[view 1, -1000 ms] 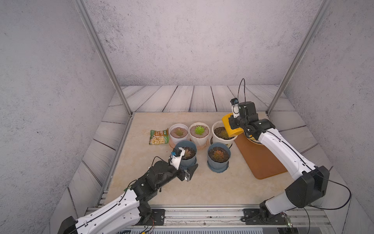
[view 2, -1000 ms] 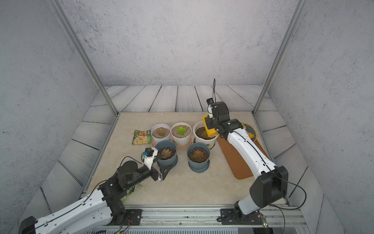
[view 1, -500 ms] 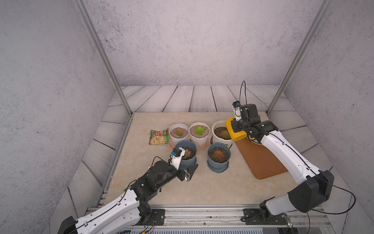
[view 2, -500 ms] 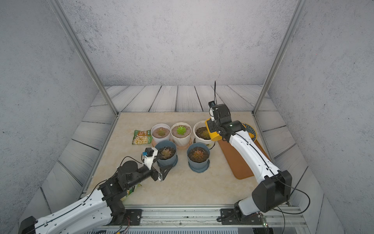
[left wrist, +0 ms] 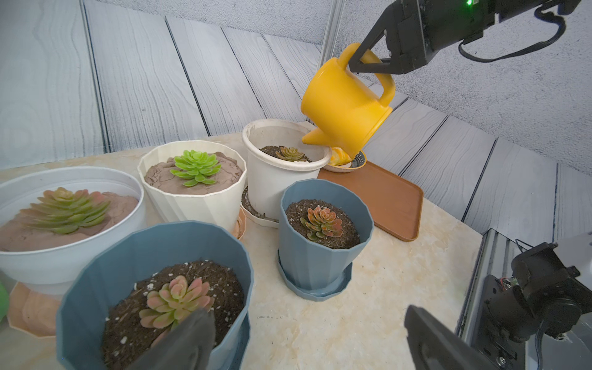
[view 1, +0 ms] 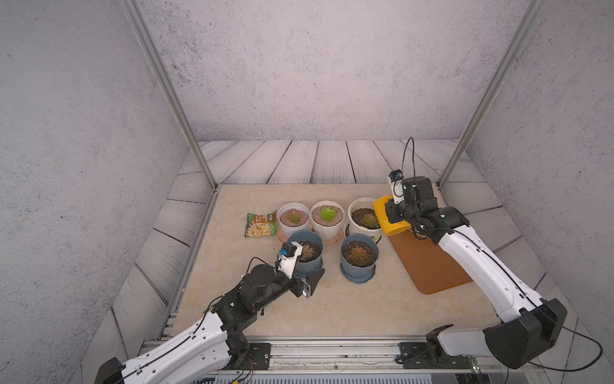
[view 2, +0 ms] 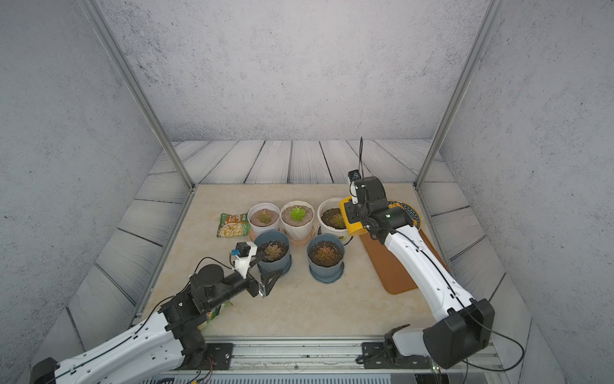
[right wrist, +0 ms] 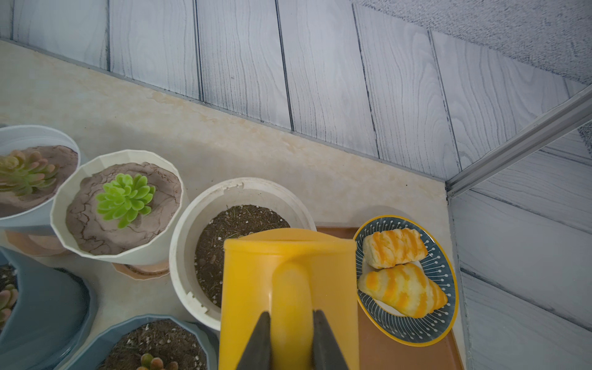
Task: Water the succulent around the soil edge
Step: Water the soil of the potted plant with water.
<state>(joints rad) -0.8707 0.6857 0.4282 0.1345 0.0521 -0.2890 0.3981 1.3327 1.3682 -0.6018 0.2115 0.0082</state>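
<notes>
A: What had changed in 1 second?
B: We saw the right gripper (right wrist: 291, 317), clenched on the yellow watering can (left wrist: 346, 109), drift toward the tray (view 1: 428, 266). The spout stayed over the white pot (left wrist: 275, 179), at the rim beside its succulent (left wrist: 291, 153). The left gripper (left wrist: 307, 346) hung released by a blue pot (view 1: 307, 256).
A: Any writing?
B: We couldn't read the snack packet (view 1: 261, 225)

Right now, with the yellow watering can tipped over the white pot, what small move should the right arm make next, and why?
Probably sweep the spout slowly along the inner rim of the white pot: the right gripper grips the tipped watering can, and the spout sits at that rim, clear of the plant.
</notes>
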